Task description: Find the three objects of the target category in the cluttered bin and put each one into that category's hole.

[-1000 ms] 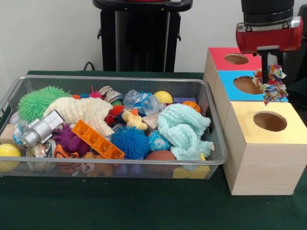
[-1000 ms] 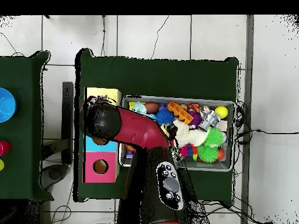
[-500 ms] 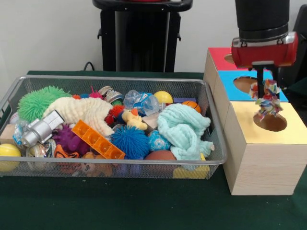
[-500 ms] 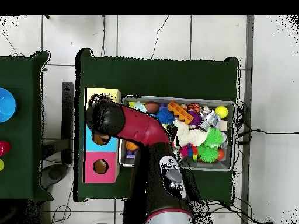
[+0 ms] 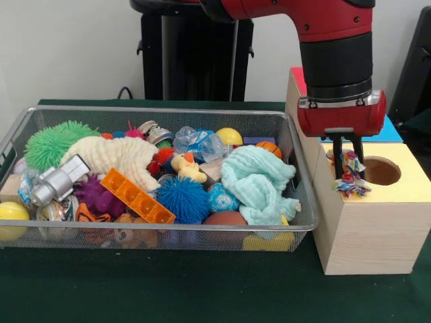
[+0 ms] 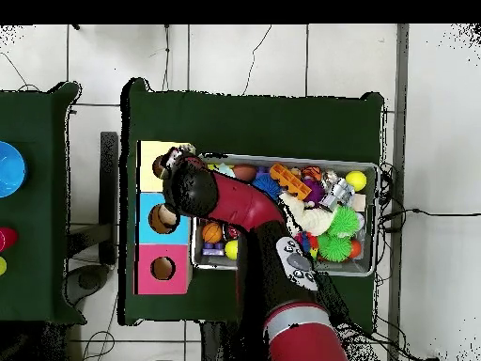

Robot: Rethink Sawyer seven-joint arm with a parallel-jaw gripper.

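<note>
My gripper (image 5: 347, 169) hangs over the left part of the yellow box (image 5: 390, 214), shut on a multicoloured rag toy (image 5: 349, 176) that dangles down to the box top. The yellow box's round hole (image 5: 381, 171) lies just right of the toy. In the overhead view the arm's black wrist (image 6: 191, 188) covers the gripper, next to the yellow box (image 6: 150, 150). The blue box (image 6: 148, 219) and the red box (image 6: 162, 270) stand in line with it. The wire bin (image 5: 304, 222) holds a jumble of toys.
In the bin lie a mint cloth (image 5: 258, 182), a blue spiky ball (image 5: 182, 198), an orange brick plate (image 5: 137, 196), a cream plush (image 5: 114, 155), a green fuzzy ball (image 5: 52, 142) and a silver toy (image 5: 58, 180). Dark green cloth (image 5: 202, 289) covers the table.
The arm has swung forward and down from above the blue box to the yellow box, carrying the rag toy. The toy now hangs left of the yellow hole, touching the box top.
</note>
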